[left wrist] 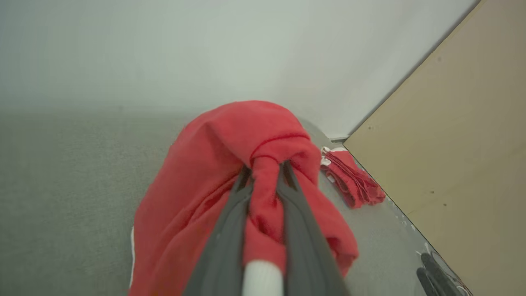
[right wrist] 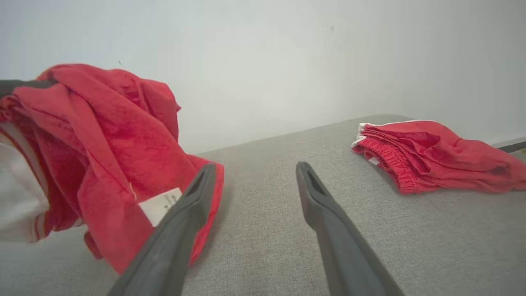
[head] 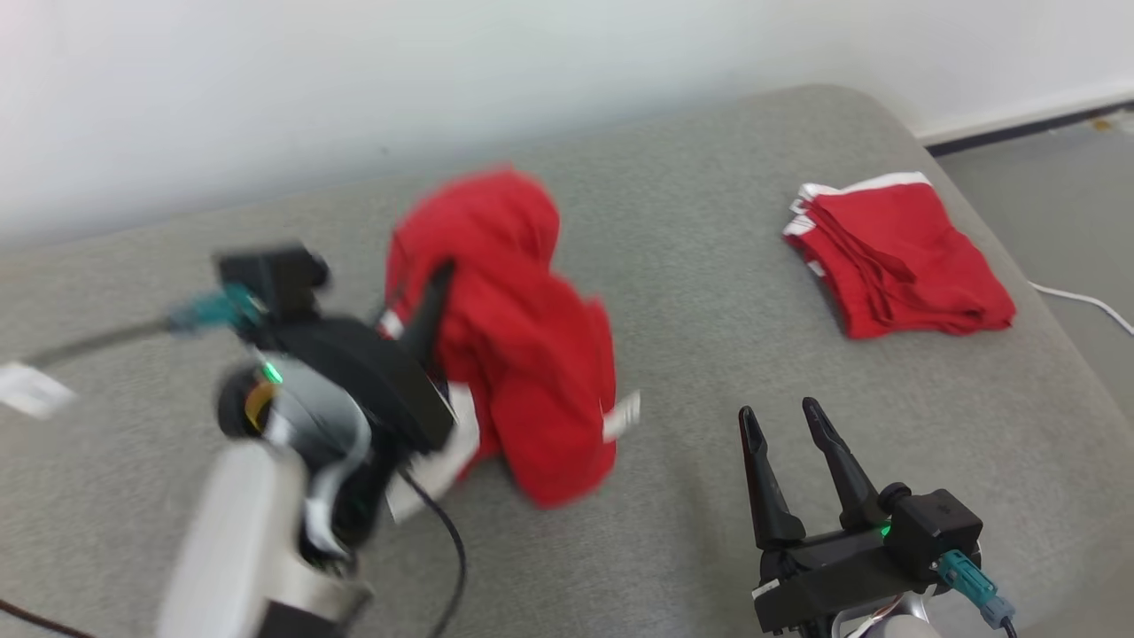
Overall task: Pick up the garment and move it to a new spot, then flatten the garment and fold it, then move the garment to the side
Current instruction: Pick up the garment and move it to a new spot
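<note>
My left jaws are clamped tight on a bunch of the red garment (left wrist: 263, 135). Cloth is squeezed up between the two fingers (left wrist: 224, 238), and the rest drapes down around them over the grey cushion (head: 691, 292). My right jaws stand wide apart with nothing in them, low over the cushion, just beside the garment's hanging edge, where a white label (right wrist: 159, 206) shows. Beyond the right jaws, well apart, lies a folded red garment (head: 895, 257).
</note>
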Controlling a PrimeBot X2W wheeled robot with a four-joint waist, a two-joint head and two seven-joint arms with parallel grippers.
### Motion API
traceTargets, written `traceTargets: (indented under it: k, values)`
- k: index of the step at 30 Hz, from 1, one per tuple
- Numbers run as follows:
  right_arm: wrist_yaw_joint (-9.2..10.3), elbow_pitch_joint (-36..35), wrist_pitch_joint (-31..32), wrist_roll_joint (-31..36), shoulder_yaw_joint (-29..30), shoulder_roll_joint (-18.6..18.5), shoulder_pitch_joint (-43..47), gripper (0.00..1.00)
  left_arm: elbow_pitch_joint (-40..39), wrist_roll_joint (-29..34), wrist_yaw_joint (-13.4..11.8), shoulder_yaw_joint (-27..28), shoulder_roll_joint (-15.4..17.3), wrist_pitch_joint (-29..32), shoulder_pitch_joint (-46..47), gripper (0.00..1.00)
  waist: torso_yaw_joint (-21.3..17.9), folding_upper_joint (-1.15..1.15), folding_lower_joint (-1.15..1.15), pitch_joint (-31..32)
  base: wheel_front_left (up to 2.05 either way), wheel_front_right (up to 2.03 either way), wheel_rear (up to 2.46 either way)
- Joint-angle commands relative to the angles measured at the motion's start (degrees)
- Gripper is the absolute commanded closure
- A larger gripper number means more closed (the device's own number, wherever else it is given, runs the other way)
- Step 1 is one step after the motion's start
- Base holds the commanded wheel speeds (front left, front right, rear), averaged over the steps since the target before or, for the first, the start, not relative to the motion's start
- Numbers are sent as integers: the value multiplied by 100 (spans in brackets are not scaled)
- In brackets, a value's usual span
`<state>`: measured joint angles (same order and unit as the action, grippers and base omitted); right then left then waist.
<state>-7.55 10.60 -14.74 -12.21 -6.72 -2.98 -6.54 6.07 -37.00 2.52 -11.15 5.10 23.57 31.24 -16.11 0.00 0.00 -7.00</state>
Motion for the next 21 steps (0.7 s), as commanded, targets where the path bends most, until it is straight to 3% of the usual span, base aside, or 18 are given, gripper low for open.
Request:
traceTargets:
  k: [1,6,7,8,14,21]
  values:
    - [14,-17,-36,-7,6,20,4,0,249,52,-33,-82,-52,-139,-183,100,-202,0,0,-121,0,0,0]
    - [14,-3,-41,-29,-64,22,-79,0,1382,583,-95,-546,-128,-772,-392,100,-257,0,0,-202,0,0,0]
    - [14,-2,-42,-35,-79,21,-86,0,1587,643,-89,-625,-146,-874,-391,41,-256,0,0,-211,0,0,0]
    - [14,3,-42,-39,-84,20,-89,0,1765,703,-82,-704,-149,-965,-374,0,-246,0,0,-218,0,0,0]
    - [14,23,-22,42,-38,20,-17,0,2178,417,-22,-983,-209,-1360,-245,0,-15,0,0,-159,0,0,0]
    - [14,-7,43,111,63,17,105,0,1583,151,-44,-1046,-221,-1980,-605,0,379,0,0,70,0,0,0]
